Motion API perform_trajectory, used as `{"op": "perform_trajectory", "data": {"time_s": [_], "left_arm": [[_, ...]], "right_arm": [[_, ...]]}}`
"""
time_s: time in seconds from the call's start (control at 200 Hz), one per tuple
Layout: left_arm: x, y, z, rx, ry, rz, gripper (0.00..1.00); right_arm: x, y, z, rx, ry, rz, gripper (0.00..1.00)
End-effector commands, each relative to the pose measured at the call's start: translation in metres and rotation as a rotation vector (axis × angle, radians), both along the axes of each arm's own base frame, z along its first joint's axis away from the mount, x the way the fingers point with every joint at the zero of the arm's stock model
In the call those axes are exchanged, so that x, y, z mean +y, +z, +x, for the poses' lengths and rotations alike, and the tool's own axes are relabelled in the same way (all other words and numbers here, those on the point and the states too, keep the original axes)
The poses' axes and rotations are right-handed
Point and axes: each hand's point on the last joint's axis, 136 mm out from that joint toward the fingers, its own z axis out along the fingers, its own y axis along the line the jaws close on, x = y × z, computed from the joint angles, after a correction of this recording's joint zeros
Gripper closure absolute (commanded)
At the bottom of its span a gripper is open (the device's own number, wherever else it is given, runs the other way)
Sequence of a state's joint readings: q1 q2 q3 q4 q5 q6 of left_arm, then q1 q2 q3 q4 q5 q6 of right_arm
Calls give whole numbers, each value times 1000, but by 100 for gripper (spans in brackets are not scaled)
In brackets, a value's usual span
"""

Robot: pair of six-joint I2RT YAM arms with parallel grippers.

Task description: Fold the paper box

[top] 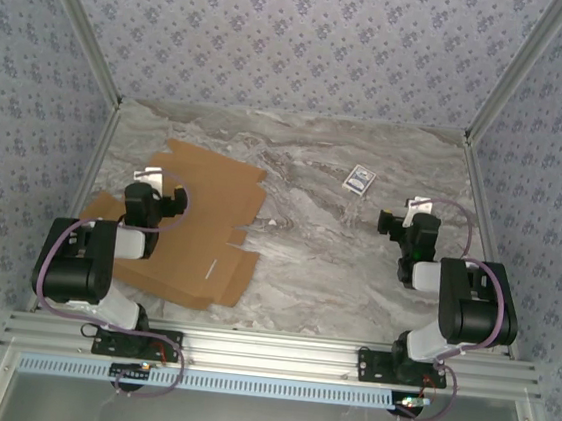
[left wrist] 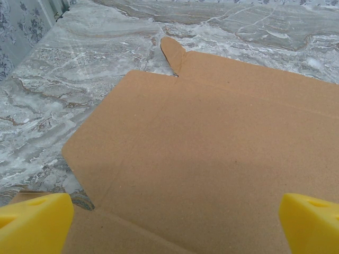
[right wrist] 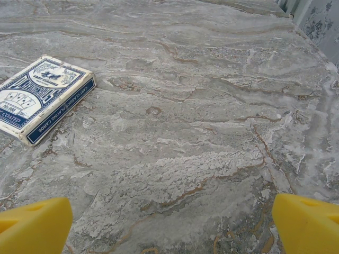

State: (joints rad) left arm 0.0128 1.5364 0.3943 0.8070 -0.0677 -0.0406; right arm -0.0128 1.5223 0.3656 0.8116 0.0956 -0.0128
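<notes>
Well to the left of the pack of playing cards (right wrist: 43, 99), and a little nearer the arms than it, the paper box (top: 194, 227) lies on the marble-patterned worktop (top: 306, 263) as a flat, unfolded die-cut sheet of brown cardboard. No panel is raised yet, so the folding looks not yet begun.

The left claw (left wrist: 170, 223) hangs over that sheet, far to the left of the pack. Its yellow tips are spread wide with nothing between them, and a broad panel lies below. The right claw (right wrist: 169, 225) sits near the pack, just to its right and on the near side, equally spread and empty above bare stone.

The sheet should be light and thin. It is probably stiff across each panel but ready to hinge along its scored creases. The worktop looks smooth, so the board will likely slide when pushed unless one claw pins it. Because it lies flat, the middle offers nothing to pinch. The better hold is a free flap edge or a corner, such as the side farthest from the pack or the edge beside the small rounded tab (left wrist: 174, 53). The tabs look easy to crush, so they are best left ungripped.
</notes>
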Motion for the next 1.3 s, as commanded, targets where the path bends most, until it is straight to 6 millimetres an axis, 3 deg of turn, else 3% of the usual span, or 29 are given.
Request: {"op": "perform_trajectory", "data": {"time_s": [0.0, 0.295, 0.39, 0.535, 0.58, 0.625, 0.69, 0.775, 0.894, 0.939, 0.999, 1.059, 1.159, 1.294], "left_arm": [[-2, 9, 6, -27, -10, 13, 1], [2, 11, 6, -22, 8, 7, 1], [22, 25, 1, -28, 134, 12, 1], [53, 64, -23, 9, 368, -67, 1], [56, 72, -34, 41, 439, -156, 1], [44, 76, -41, 90, 429, -267, 1], [-1, 79, -37, 137, 224, -411, 1], [-64, 77, -40, 186, -5, -538, 1], [-141, 52, -54, 350, -205, -468, 1], [-169, 42, -59, 425, -280, -407, 1], [-195, 27, -66, 526, -344, -281, 3], [-208, 12, -71, 591, -363, -124, 5], [-216, -7, -67, 666, -365, 54, 6], [-220, -20, -56, 713, -366, 144, 10]], "right_arm": [[-2, 7, 5, -19, -1, 2, 1], [-4, 9, 6, -15, -10, 10, 1], [-23, 29, 2, 16, -137, -6, 1], [-44, 78, -20, -32, -296, 121, 1], [-53, 89, -31, -47, -397, 194, 1], [-55, 94, -42, -21, -451, 264, 1], [-28, 100, -43, 19, -335, 347, 1], [38, 103, -39, 72, -76, 430, 2], [146, 90, -51, 254, 239, 430, 3], [175, 82, -56, 326, 307, 390, 8], [192, 73, -61, 389, 333, 321, 8], [199, 70, -60, 409, 350, 278, 9], [201, 68, -52, 416, 351, 297, 8], [217, 64, -48, 447, 395, 345, 9]]}}
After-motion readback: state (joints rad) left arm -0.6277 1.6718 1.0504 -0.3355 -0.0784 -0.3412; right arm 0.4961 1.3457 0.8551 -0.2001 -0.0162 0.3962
